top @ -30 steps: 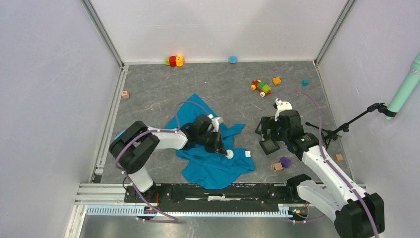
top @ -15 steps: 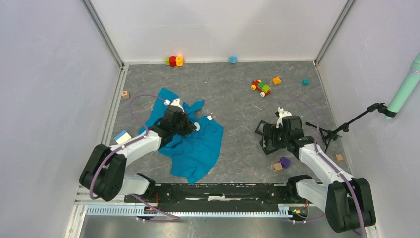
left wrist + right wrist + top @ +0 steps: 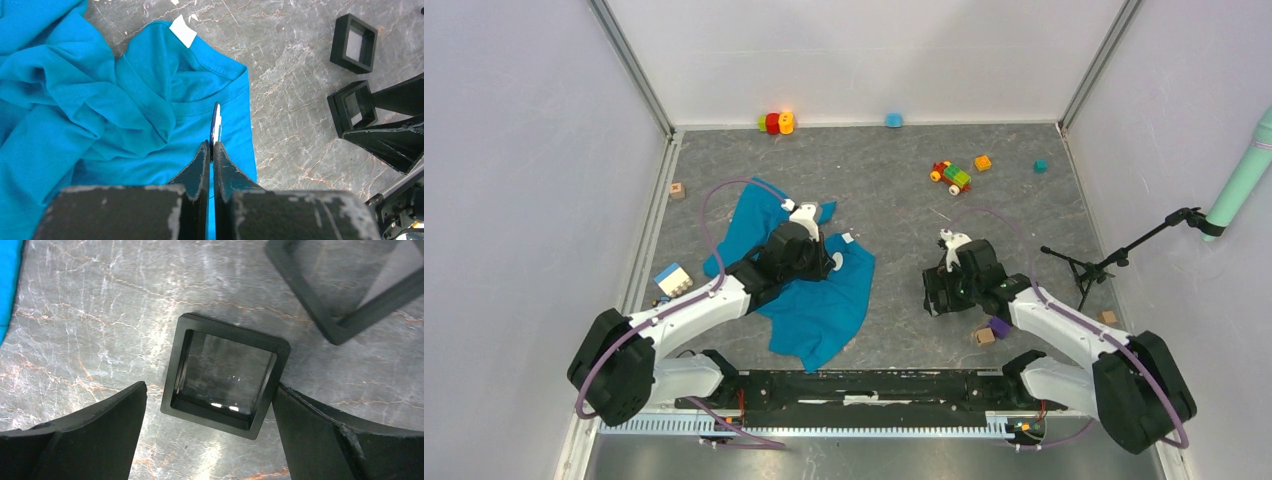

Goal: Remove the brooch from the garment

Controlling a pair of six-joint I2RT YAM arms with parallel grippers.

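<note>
Pinching the brooch [image 3: 215, 125] edge-on, the left jaws are clenched on it over the collar of the one blue shirt [image 3: 100, 115], whose single white tag [image 3: 183, 31] shows at the neckline. Whether the brooch is free of the cloth cannot be told. The right jaws stand released on the tabletop [image 3: 100, 315], straddling one black frame [image 3: 225, 372]. A second frame [image 3: 314, 295] lies just beside it.

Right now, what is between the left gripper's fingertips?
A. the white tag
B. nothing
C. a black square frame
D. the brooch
D: the left gripper is shut on the brooch, a thin disc seen edge-on over the blue garment.
</note>
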